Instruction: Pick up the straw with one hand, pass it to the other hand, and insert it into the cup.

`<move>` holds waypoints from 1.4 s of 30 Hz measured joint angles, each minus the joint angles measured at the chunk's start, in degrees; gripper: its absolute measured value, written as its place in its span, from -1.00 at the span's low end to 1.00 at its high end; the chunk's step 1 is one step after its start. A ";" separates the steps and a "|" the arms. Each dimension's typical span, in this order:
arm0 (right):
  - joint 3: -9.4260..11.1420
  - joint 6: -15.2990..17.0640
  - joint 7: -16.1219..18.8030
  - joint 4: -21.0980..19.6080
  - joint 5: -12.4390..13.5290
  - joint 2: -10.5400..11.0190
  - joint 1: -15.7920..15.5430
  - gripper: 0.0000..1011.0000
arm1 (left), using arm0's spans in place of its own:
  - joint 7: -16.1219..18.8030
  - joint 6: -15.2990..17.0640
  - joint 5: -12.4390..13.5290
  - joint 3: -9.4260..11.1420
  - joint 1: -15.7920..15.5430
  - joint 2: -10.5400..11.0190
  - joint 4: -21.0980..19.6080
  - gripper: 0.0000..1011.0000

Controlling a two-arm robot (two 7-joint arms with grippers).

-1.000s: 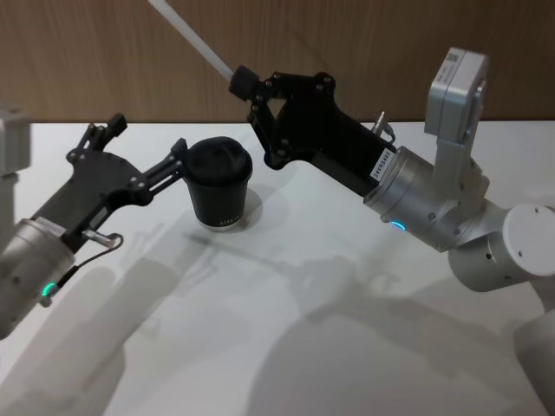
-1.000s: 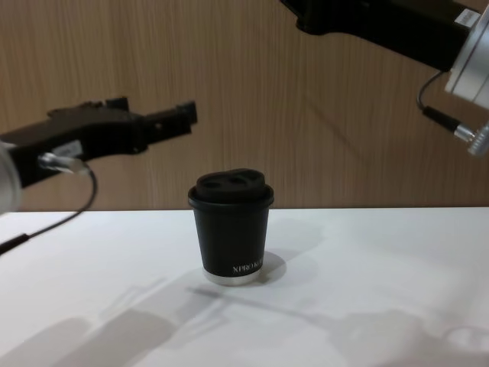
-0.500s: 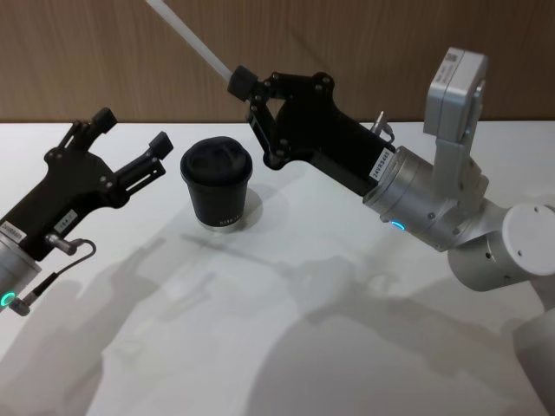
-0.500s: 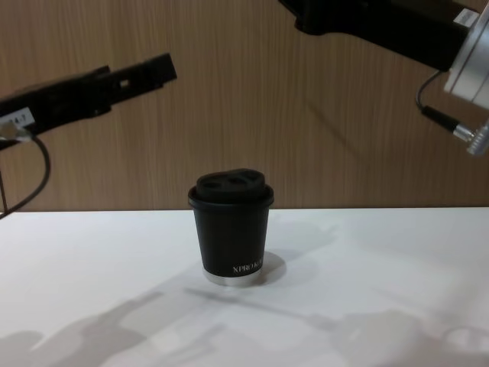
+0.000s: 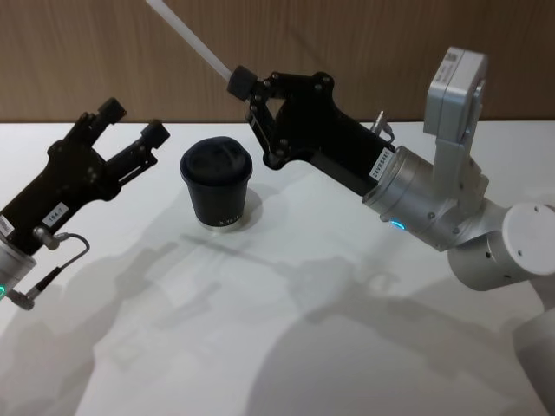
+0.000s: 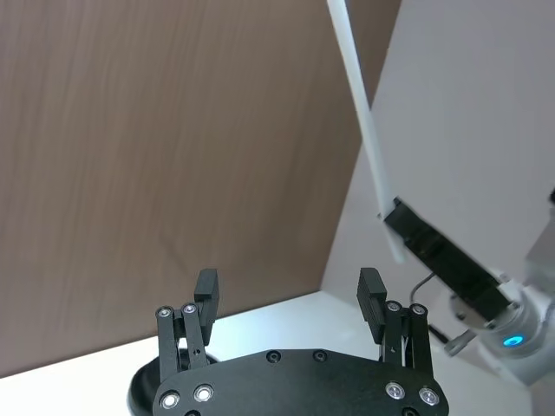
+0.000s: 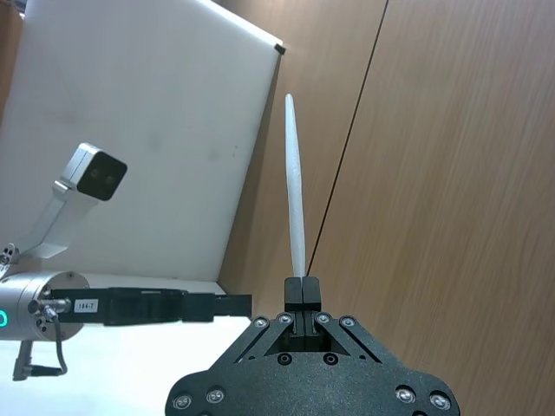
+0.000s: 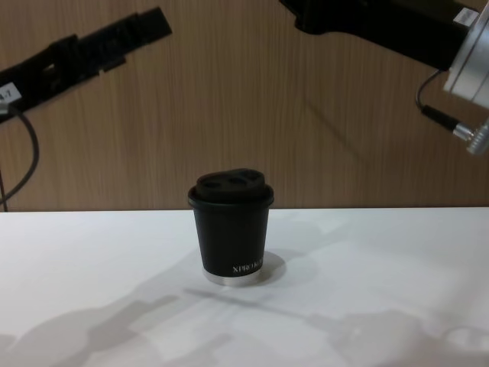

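The white straw (image 5: 191, 36) slants up and to the left above the table, and my right gripper (image 5: 238, 82) is shut on its lower end. In the right wrist view the straw (image 7: 295, 191) rises straight out of the shut right gripper (image 7: 301, 290). The black lidded cup (image 5: 217, 186) stands upright on the table, below and a little left of that gripper. My left gripper (image 5: 132, 121) hovers open to the left of the cup, raised and pointing toward the straw. From the left wrist the straw (image 6: 364, 130) shows ahead of the open left gripper (image 6: 289, 290). The cup (image 8: 231, 225) stands mid-table.
The white table (image 5: 260, 347) is bare around the cup and carries the arms' shadows. A wooden wall (image 5: 364, 35) runs along its far edge. The left arm (image 8: 84, 50) and right arm (image 8: 382, 23) reach in from either side of the cup.
My left gripper has lifted away from the cup's side and swung up toward the straw, still open. The right gripper, the straw and the cup have stayed put.
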 joint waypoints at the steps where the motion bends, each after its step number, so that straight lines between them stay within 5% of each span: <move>1: 0.00 0.00 0.00 0.00 0.00 0.00 0.00 -1.00 | -0.55 0.00 -0.52 0.03 -0.18 -0.07 0.20 0.98; 19: 0.00 0.00 -0.01 -0.01 0.00 0.00 0.00 -1.00 | -8.80 -0.32 -6.14 2.10 -5.85 -1.44 4.46 0.98; 42: 0.01 0.00 -0.01 0.00 0.00 0.00 0.00 -1.00 | -13.42 0.20 -10.56 5.02 -12.64 -4.23 9.15 0.98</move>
